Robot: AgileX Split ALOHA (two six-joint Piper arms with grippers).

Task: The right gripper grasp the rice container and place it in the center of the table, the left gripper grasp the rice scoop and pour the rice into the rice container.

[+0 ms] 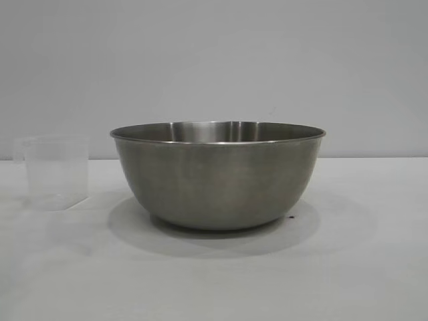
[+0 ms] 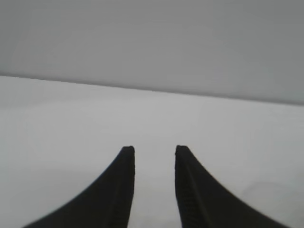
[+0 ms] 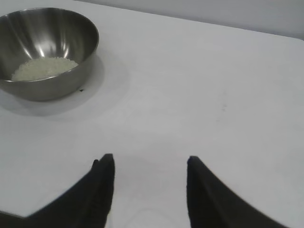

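Shiny steel is what the bowl point(image 1: 218, 175) is made of, and it sits near the middle of the white worktop point(image 1: 361, 267). In the right wrist view a small heap of rice point(image 3: 45, 68) lies at the bottom of the bowl. The scoop point(image 1: 56, 171) stands upright, a little apart from the bowl, on the left arm's side. It looks empty, though the cloudy plastic makes it hard to be sure. So the pouring seems to be done already.

The right gripper point(image 3: 148, 167) hangs above bare worktop, well apart from the bowl. Its fingers are spread wide and grasp nothing. The left gripper point(image 2: 154, 151) also looks out over mostly bare worktop. Its fingers have a narrower gap, but they are released too and grasp nothing. The scoop's rim shows faintly in the left wrist view, but the bowl does not.

What could go wrong now? The scoop is light and tall, so a bump from the left arm could tip it over. The bowl has a round bottom and smooth sides. A knock on its rim could make it rock or slide, and rice could jump out. A tiny dark speck lies on the worktop just beside the bowl
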